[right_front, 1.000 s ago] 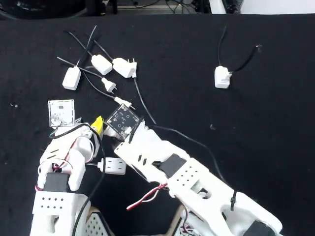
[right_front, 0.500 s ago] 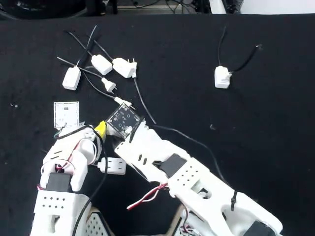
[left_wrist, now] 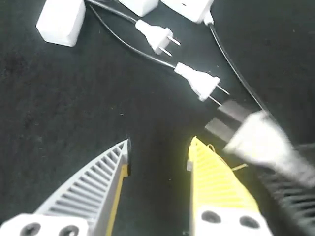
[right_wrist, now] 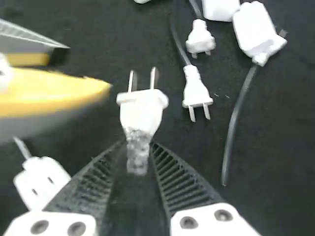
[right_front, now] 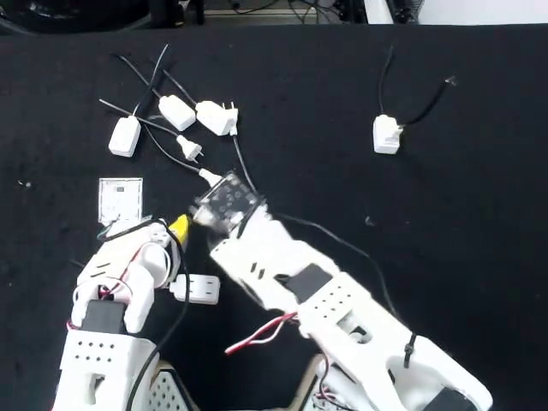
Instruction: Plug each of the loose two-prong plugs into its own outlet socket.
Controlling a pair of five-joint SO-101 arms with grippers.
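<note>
The right gripper [right_wrist: 137, 147] is clenched on the cord end of a white two-prong plug [right_wrist: 141, 105], prongs pointing away from the wrist, left of the middle of the black table [right_front: 342, 103]. Just beside it, the left gripper [left_wrist: 158, 147] has its grey and yellow fingers spread, grasping nothing. A white outlet socket [right_front: 195, 289] lies between the two arms near the front edge. A second loose plug [left_wrist: 199, 83] and a third plug [left_wrist: 156, 35] lie just beyond the grippers, toward the far-left corner.

Right gripper [right_front: 224, 204] beside left gripper [right_front: 164, 225]; loose plugs [right_front: 190, 148] beyond; outlet socket [right_front: 199, 289] nearer.
</note>
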